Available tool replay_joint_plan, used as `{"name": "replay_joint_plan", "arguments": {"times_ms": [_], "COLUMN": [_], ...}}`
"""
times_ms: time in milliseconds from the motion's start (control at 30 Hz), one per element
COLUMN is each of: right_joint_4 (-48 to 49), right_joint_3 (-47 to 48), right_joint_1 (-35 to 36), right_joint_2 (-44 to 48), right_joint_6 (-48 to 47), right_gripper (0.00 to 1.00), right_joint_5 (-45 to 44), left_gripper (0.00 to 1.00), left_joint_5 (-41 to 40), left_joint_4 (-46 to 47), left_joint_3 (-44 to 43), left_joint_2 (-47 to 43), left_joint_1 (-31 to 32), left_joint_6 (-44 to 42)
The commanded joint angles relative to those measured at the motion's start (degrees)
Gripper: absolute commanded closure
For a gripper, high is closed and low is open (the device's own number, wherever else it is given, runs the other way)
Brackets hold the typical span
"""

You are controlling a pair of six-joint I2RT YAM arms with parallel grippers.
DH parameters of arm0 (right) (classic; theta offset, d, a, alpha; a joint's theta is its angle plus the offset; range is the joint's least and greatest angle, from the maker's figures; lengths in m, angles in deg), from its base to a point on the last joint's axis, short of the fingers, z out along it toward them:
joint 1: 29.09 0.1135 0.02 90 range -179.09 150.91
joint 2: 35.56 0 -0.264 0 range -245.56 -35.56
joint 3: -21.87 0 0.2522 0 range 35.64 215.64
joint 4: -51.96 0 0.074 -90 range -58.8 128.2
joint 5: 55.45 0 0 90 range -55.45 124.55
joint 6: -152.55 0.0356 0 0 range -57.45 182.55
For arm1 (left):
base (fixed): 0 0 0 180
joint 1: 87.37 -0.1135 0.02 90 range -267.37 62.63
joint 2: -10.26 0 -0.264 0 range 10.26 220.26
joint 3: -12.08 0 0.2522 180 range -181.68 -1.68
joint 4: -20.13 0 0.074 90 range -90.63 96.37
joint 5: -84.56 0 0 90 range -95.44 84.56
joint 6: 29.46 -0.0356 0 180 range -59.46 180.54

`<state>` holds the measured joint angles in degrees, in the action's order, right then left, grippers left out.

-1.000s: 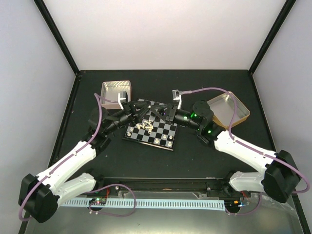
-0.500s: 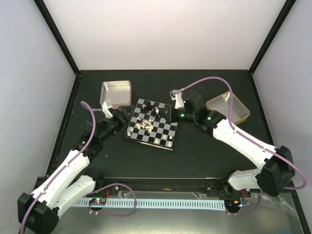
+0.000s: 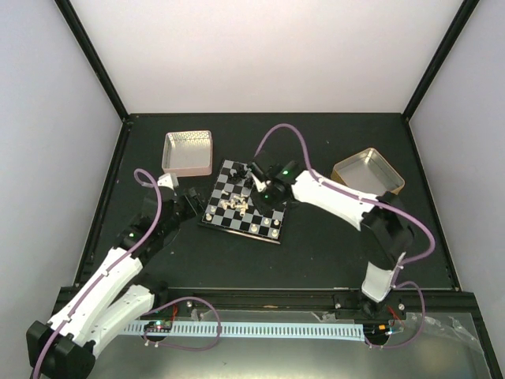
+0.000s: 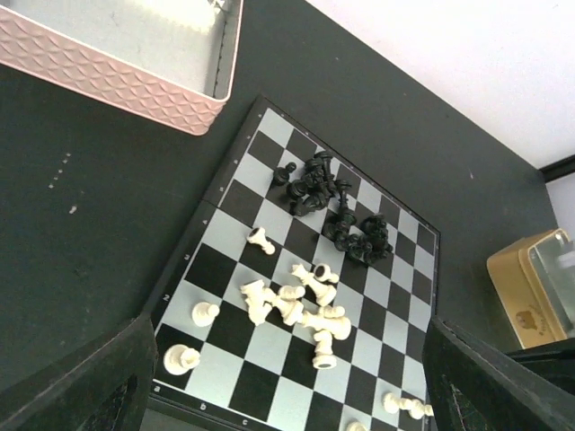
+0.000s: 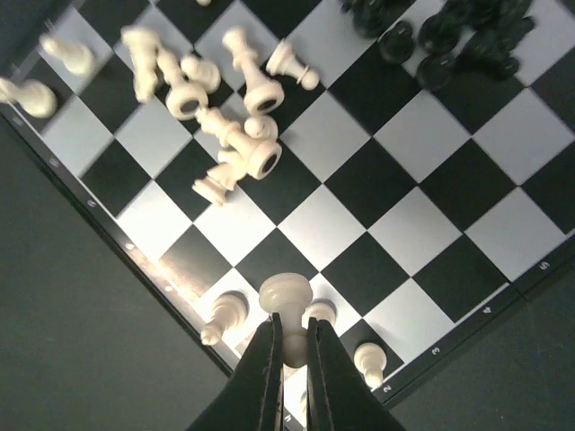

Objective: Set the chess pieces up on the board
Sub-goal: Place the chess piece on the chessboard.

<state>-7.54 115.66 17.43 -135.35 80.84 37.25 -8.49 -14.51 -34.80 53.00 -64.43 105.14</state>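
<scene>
The board lies mid-table with the chess pieces on it. A heap of toppled cream-white pieces fills its middle, and a cluster of black pieces sits toward the far side. A few white pieces stand by the near edge. My right gripper hangs over the board's right side, shut on a white pawn held off the board. In the top view it is right of the board's middle. My left gripper is left of the board, open and holding nothing; its fingers frame the board.
A pink tin stands behind and left of the board, seen again in the left wrist view. A gold tin lies to the right. The right arm's purple cable arcs over the board's far side.
My left gripper has opened and drawn back leftward off the board. My right arm has swung in over the board, its gripper staying shut.
</scene>
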Motion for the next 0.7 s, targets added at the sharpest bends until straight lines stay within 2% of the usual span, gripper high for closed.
{"name": "replay_joint_plan", "arguments": {"times_ms": [0, 333, 667], "right_joint_4": [-8.66, -10.76, -11.24], "right_joint_3": [4.81, 10.28, 11.87], "right_joint_1": [2.59, 4.89, 5.12], "right_joint_2": [-5.65, -14.23, -17.69], "right_joint_6": [-5.19, -5.65, -5.69], "right_gripper": [0.97, 0.95, 0.95], "right_joint_5": [-5.53, -6.01, -5.43], "left_gripper": [0.17, 0.17, 0.17], "left_joint_5": [-3.71, -2.55, -1.48], "left_joint_4": [-2.18, -0.86, -0.02], "left_joint_3": [0.83, 3.75, 4.21], "left_joint_2": [-1.46, -2.14, -1.46], "left_joint_1": [-0.44, -0.53, -0.59], "left_joint_6": [-3.36, -1.62, -1.20]}}
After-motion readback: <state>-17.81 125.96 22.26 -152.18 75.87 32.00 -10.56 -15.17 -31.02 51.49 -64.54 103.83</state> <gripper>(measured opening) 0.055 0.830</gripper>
